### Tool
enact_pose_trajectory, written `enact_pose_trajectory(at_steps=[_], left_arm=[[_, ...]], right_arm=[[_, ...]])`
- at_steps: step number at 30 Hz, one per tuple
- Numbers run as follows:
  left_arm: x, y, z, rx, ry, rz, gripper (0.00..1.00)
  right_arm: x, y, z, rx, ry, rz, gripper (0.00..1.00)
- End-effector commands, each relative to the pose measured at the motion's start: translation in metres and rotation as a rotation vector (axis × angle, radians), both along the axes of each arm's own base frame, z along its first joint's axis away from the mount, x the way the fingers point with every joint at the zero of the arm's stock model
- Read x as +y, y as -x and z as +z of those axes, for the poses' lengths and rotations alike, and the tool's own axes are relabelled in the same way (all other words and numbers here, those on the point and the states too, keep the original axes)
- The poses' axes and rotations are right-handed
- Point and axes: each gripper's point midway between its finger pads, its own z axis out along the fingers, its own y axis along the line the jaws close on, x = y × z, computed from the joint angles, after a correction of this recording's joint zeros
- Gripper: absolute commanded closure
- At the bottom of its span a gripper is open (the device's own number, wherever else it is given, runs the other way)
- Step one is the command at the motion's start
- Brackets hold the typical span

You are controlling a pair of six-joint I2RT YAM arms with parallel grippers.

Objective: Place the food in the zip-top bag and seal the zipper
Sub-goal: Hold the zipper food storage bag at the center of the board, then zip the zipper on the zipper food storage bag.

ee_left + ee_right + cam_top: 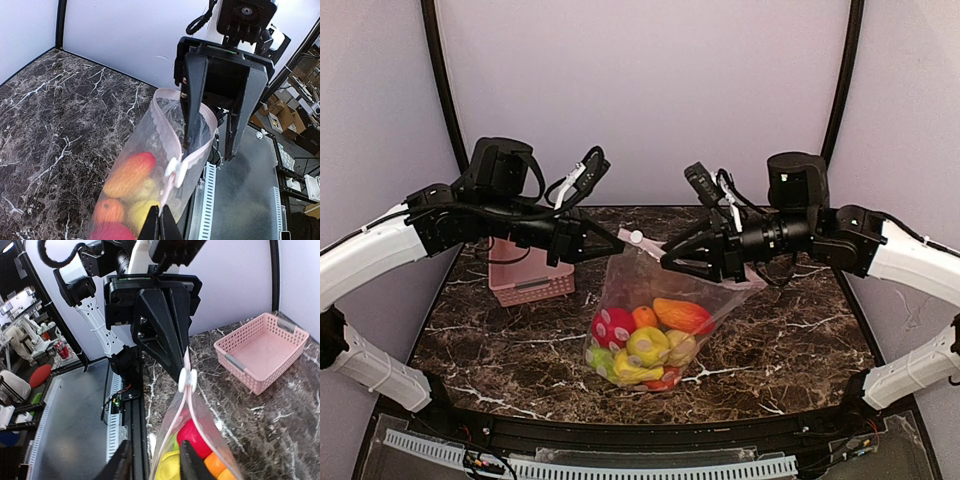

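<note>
Evidently the zip-top bag [655,290] is hung between the two arms over the marbled table [790,340], so that the food [650,345] is gathered by its own weight at the bottom and kept clear of the mouth. Whether the bag's bottom is rested on the table cannot be told. The fingers of the left gripper [620,244] are pressed together on the zipper [167,132] just beside the slider tab [176,169], and that end of the strip is thereby anchored. The fingers of the right gripper [664,257] are spread, with the far end of the mouth edge between them. Whether the plastic is touched by either finger cannot be told. Between the slider and the right gripper the two halves of the strip are parted in a loop. The filling is therefore judged done and the sealing not yet made. A pink basket [530,280] is set well apart, behind the bag.
</note>
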Motion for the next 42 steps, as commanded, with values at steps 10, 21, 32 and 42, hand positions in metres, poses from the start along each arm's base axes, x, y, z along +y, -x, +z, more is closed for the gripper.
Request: enact_pose_trajectory(at_steps=[10, 21, 32, 42], left_arm=[[0.007, 0.02, 0.013, -0.037, 0.034, -0.097, 0.99], [0.005, 0.02, 0.012, -0.03, 0.035, -0.106, 0.99], [0.004, 0.017, 0.01, -0.034, 0.027, -0.1, 0.99], [0.003, 0.017, 0.007, -0.026, 0.02, -0.106, 0.94]], right_arm=[[0.015, -0.011, 0.044, -0.061, -0.062, -0.013, 0.44], [0.039, -0.014, 0.03, -0.035, -0.011, 0.024, 0.68], [0.044, -0.011, 0.028, -0.039, -0.01, 0.05, 0.98], [0.046, -0.011, 0.025, -0.038, -0.006, 0.062, 1.0]])
